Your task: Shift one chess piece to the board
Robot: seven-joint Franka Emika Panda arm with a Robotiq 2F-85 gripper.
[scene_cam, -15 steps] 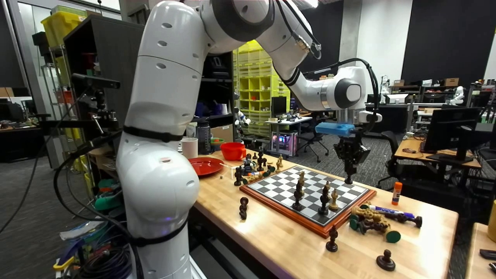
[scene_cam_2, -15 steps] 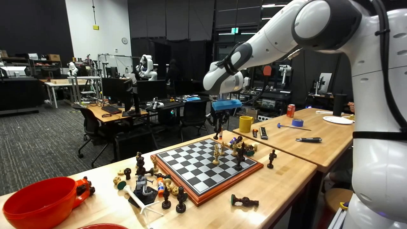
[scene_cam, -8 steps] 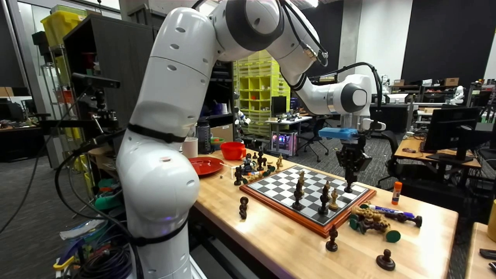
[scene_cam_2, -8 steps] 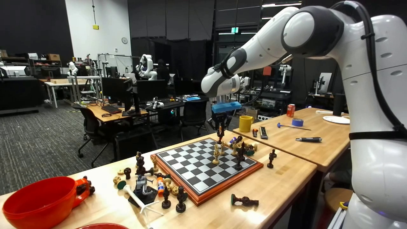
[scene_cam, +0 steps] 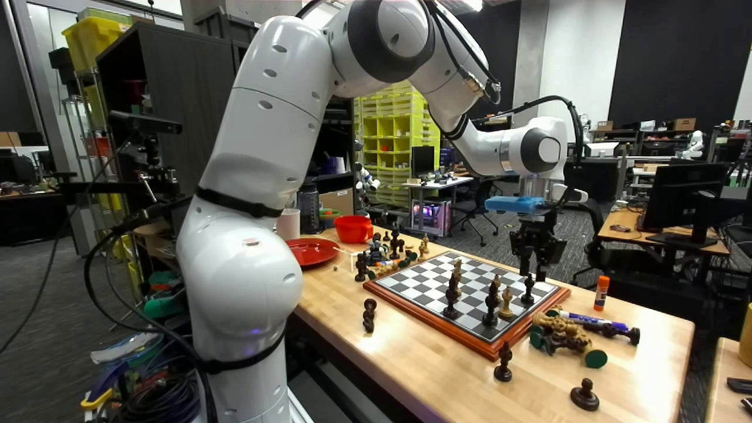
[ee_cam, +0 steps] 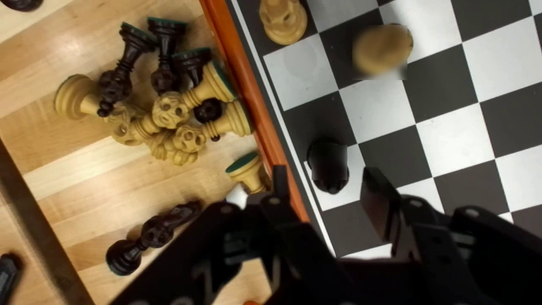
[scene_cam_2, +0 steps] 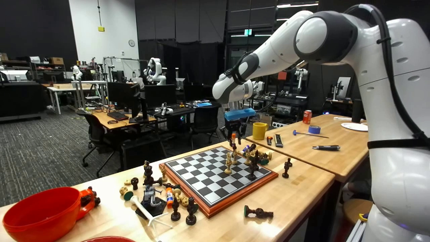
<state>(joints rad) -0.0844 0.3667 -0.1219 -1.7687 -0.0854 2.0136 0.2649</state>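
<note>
Bearing the board, the table fronts curtains, perhaps.

One chessboard holds three dark chess pieces and three light chess pieces. Its wooden table also has one red bowl, one red plate and two glue sticks. The neighbouring table has one yellow mug, one red can and one tape roll.
</note>
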